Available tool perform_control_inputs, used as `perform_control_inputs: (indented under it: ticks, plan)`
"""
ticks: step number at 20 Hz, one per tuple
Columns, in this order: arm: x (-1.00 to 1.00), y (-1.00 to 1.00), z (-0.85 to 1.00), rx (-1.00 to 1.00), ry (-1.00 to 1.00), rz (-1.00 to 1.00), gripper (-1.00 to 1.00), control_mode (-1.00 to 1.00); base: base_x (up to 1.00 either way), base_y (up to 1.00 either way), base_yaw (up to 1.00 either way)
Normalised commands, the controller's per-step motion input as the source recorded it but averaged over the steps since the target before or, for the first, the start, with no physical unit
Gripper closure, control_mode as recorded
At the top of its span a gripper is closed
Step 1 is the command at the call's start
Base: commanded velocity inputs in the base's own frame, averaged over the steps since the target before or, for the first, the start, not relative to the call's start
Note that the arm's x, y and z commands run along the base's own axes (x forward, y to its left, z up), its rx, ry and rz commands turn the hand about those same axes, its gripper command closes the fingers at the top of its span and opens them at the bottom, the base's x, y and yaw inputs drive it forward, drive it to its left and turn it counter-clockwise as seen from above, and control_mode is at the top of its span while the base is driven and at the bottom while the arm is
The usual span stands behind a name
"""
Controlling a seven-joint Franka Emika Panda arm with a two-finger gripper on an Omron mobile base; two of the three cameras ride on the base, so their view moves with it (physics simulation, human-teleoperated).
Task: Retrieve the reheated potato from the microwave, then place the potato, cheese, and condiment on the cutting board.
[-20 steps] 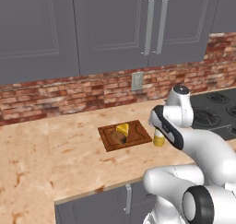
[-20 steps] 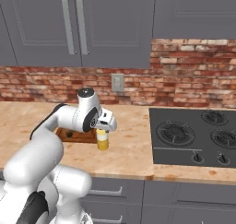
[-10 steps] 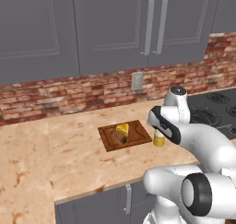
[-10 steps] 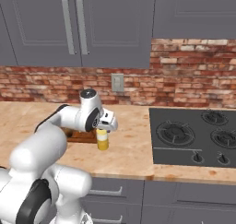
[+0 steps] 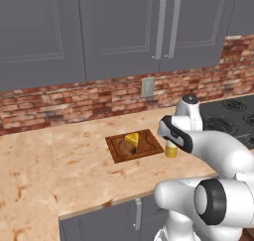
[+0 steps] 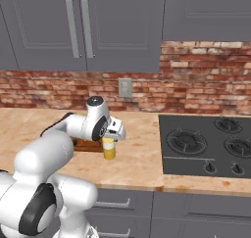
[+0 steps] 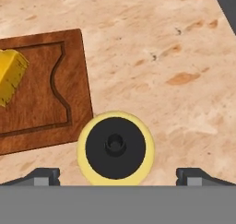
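The dark reddish cutting board (image 5: 144, 147) lies on the counter with the yellow cheese wedge (image 5: 132, 137) and the brown potato (image 5: 127, 148) on it. Just right of the board stands the condiment (image 5: 171, 151), a yellow bottle with a dark cap. My gripper (image 5: 171, 142) hangs straight above it, open. In the hand view the bottle's cap (image 7: 115, 147) sits between my two fingertips (image 7: 44, 176), with wide gaps on both sides and the board (image 7: 41, 103) and the cheese (image 7: 9, 75) to its left. From the right, the condiment (image 6: 109, 149) stands under the gripper (image 6: 113, 136). The microwave is out of view.
A black cooktop (image 6: 208, 145) is set into the counter to the right of the bottle. A brick backsplash with a wall socket (image 6: 124, 87) runs behind, with grey cabinets (image 5: 119, 27) above. Bare counter (image 5: 59, 160) stretches left of the board.
The hand has sunk slightly over the condiment bottle, jaws still wide. The board, cheese, potato and bottle have not moved.
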Motion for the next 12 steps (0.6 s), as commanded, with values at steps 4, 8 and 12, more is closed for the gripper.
perform_control_inputs:
  ticks: [4,8,12]
  plan:
    - [0.03,0.0,-0.14,0.0,0.0,0.0,-1.0,-1.0,0.0,0.0,0.0]
    - [0.05,0.0,-0.11,0.0,0.0,0.0,-1.0,-1.0,0.0,0.0,0.0]
    - [0.05,0.0,-0.1,0.0,0.0,0.0,-1.0,-1.0,0.0,0.0,0.0]
